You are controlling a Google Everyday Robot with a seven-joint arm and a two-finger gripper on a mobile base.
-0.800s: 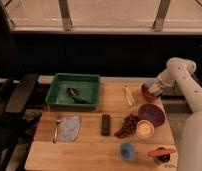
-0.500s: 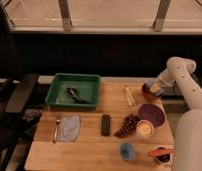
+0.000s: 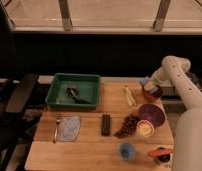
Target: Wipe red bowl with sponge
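The purple plate (image 3: 151, 114) lies toward the right side of the desk (image 3: 89, 152), and everything else is placed from it.

Just behind the plate, near the desk's far edge, stands the red bowl (image 3: 152, 95). The sponge (image 3: 153, 89) sits at the bowl's mouth, its yellow face showing within the rim, with a bluish patch at its far left. The hand (image 3: 150, 82) is right over the sponge, behind the plate, at the end of the white arm (image 3: 181, 82), which comes down from the plate's far right. The hand and the sponge run together in this view, so I cannot tell whether the hand, which is all but shut, has hold of the sponge.

Touching the plate's near left edge is the yellow bowl (image 3: 145, 129). Just left of the plate lies a bunch of dark grapes (image 3: 126, 126), and left of those a black bar (image 3: 106, 124). Behind the plate and to its left lies a pale banana (image 3: 128, 95). Well to the plate's left, at the back, is the green tray (image 3: 96, 90), with a dark thing (image 3: 75, 94) inside that is too dim to name. Far left of the plate and a little nearer the front lies a blue cloth (image 3: 70, 127), with a utensil (image 3: 56, 131) just left of it. In front of the plate and to its left stands a blue cup (image 3: 126, 150). Straight in front of the plate, at the desk's near edge, lies an orange thing (image 3: 160, 151).
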